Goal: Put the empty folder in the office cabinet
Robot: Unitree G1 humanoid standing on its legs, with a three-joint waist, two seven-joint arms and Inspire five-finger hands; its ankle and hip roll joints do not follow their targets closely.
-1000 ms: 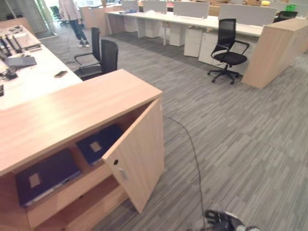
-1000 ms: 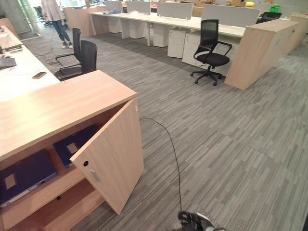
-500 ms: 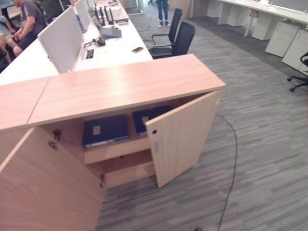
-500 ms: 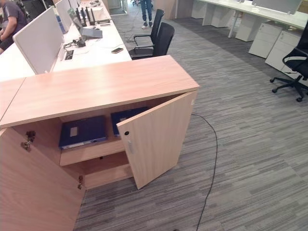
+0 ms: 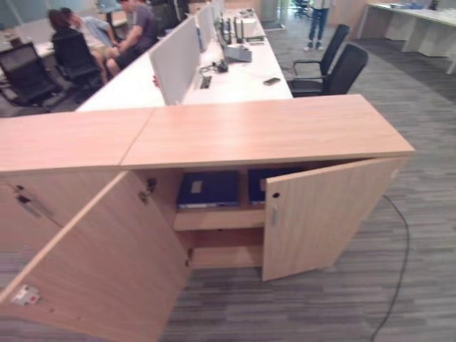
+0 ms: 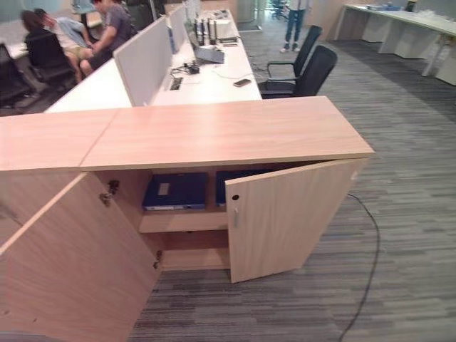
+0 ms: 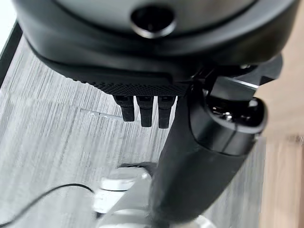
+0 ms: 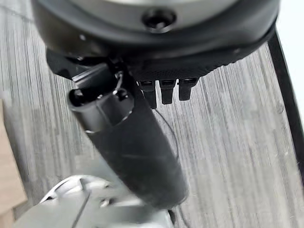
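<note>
1. The office cabinet (image 6: pixel 214 135) stands with both doors open, the left door (image 6: pixel 71 263) swung wide and the right door (image 6: pixel 285 217) part open.
2. Two blue folders lie flat on the upper shelf (image 6: pixel 182 222): one folder (image 6: pixel 174 191) on the left, the second folder (image 6: pixel 239 178) just beside it, half hidden by the right door.
3. The left hand (image 7: pixel 209 142) hangs over the grey floor (image 6: pixel 399 185), its fingers (image 7: pixel 145 110) relaxed and holding nothing.
4. The right hand (image 8: pixel 128 137) hangs the same way, fingers (image 8: pixel 167 90) loose and holding nothing.
5. People (image 6: pixel 92 35) sit at the white counter (image 6: pixel 206 78) behind.
</note>
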